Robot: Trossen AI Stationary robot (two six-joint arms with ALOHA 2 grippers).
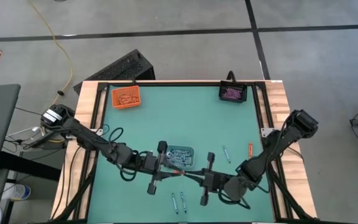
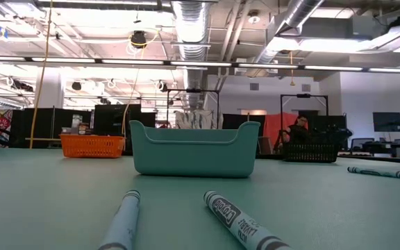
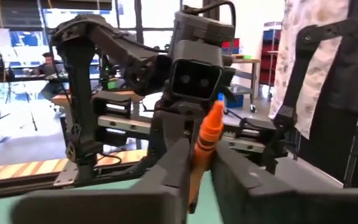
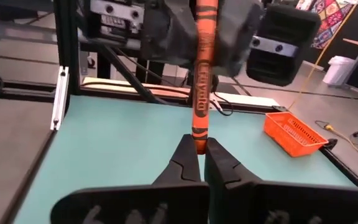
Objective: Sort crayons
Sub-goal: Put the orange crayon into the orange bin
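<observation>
I see left gripper (image 4: pixel 205 25) clamped on upper end of orange crayon (image 4: pixel 201 81), teal bin (image 1: pixel 180 157) just behind it. Right gripper (image 4: pixel 199 149) pinches same crayon's lower end, facing left one. Loose crayons (image 1: pixel 179 201) on mat near both.

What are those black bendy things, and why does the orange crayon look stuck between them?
Those are two robot arms at a green table. One picture looks down from above, one looks across the tabletop, and two come from cameras on the arms' wrists. The arms are sorting crayons. Right now both pinch the same orange crayon: the left gripper holds one end and the right gripper holds the other. A teal bin sits mid-table, with an orange tray and a black tray in the far corners. Two grey-blue crayons lie close to the low camera, and a few more lie scattered.
</observation>
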